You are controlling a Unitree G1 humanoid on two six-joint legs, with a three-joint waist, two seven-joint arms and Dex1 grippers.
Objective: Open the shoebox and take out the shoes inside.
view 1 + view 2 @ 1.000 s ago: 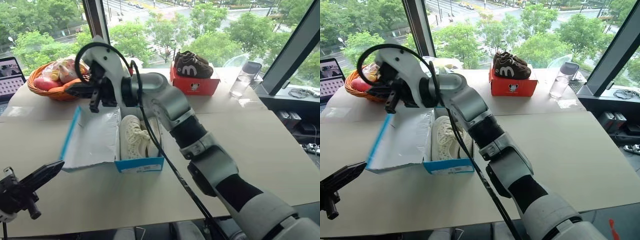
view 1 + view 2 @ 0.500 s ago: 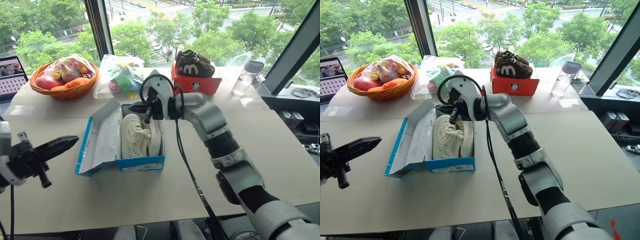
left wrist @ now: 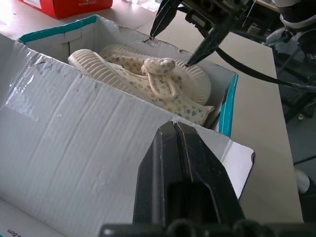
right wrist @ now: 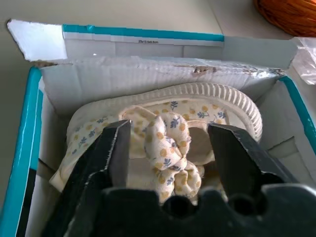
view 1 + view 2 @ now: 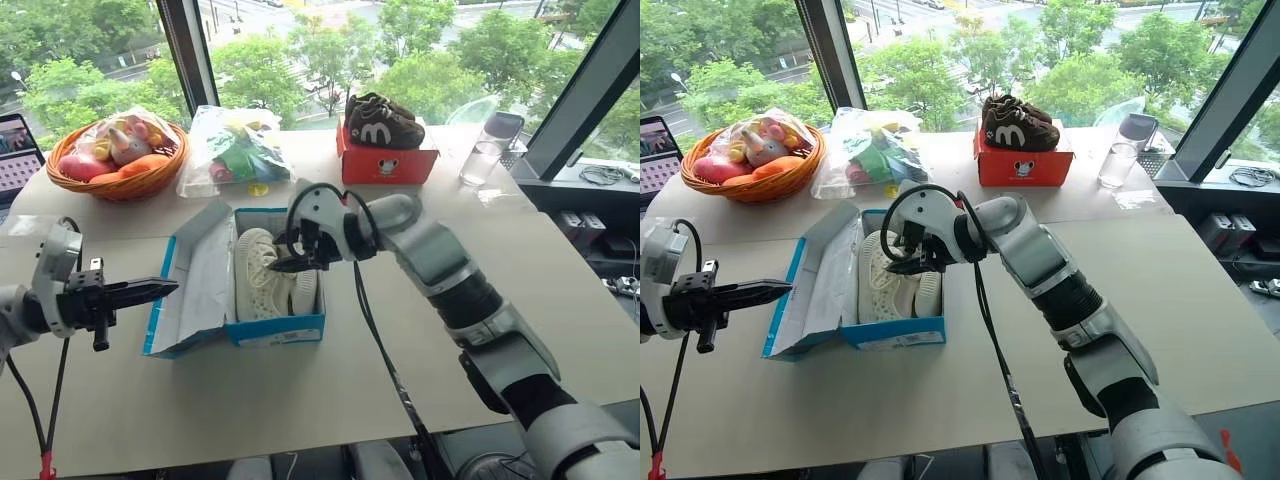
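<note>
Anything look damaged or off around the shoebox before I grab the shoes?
The shoebox has torn, ragged cardboard along the inner white edge of its opened lid. The shoes lie on their sides, intact. Nothing spilled.

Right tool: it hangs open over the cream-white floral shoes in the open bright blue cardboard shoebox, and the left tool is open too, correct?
Not quite. The left tool is shut; the left wrist view shows its two black fingers pressed together. The rest stands: the right tool hangs open over the cream-white floral shoes in the open bright blue cardboard shoebox.
</note>
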